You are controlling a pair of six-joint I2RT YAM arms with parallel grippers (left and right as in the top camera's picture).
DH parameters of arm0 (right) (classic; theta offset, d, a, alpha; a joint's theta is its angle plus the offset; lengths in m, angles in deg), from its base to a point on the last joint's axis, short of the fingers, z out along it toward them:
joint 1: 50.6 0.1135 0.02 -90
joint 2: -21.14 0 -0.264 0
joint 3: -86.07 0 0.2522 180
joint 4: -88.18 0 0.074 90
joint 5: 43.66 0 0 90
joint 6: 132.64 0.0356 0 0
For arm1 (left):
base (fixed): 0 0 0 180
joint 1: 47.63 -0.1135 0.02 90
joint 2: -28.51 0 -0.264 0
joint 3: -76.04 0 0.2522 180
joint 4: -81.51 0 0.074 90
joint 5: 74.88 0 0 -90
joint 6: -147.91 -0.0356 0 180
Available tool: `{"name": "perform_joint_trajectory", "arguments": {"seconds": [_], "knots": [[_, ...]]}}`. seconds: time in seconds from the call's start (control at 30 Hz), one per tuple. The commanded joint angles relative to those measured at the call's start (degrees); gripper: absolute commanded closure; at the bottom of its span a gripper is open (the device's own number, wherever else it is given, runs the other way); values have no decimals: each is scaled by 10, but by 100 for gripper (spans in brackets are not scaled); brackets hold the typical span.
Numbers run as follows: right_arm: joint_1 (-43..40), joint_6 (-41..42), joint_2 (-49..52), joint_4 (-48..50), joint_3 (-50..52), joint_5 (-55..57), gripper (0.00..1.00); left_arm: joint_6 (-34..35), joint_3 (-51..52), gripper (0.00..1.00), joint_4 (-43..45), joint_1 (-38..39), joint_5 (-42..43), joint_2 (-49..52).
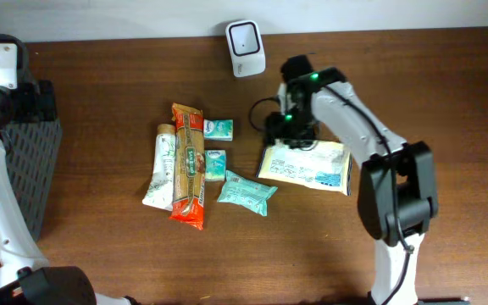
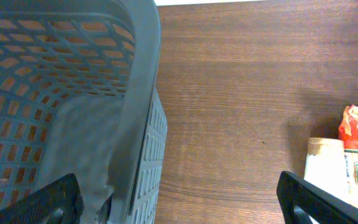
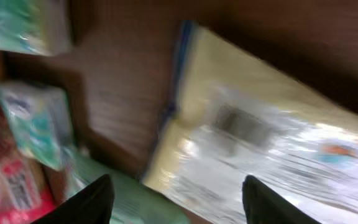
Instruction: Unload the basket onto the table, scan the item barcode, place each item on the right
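Right gripper [image 3: 182, 200] closest to the lens: claw open, both fingers spread with nothing pinched between them, hanging just above the yellow packet [image 1: 307, 165]. Motion blur hides whether they touch it. Packet lies flat on the table [image 1: 447, 85], right of centre and toward the far edge, with the gripper over its far-left corner. Dark patch on the packet face may be the barcode; too smeared to say. Risks, as judged: film wrapper looks slick and floppy, so a pinch at one corner could slip or let the packet sag and fold, turning the code away from the scanner [image 1: 246, 36] at the middle of the far edge. Green pouch [image 1: 246, 194] sits just beside the packet's near-left corner; a low finger could shove it. Right arm [image 1: 371, 144] reaches from the near edge, elbow high, forearm angled far-left, wrist pointing down. Left gripper [image 2: 185, 202] open wide beside the basket [image 2: 138, 93] at the left edge.
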Motion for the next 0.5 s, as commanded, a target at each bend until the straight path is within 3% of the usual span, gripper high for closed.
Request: {"name": "perform_joint_trajectory", "arguments": {"seconds": [0.0,0.13,0.27,0.47], "knots": [[81,139,-5,46,-5,92,35,-9,-2,1,0,-3,4,0],[151,199,39,71,-5,148,36,-9,-2,1,0,-3,4,0],[154,198,65,49,-5,154,36,-9,-2,1,0,-3,4,0],[105,117,65,-55,-5,187,35,-9,-2,1,0,-3,4,0]]}}
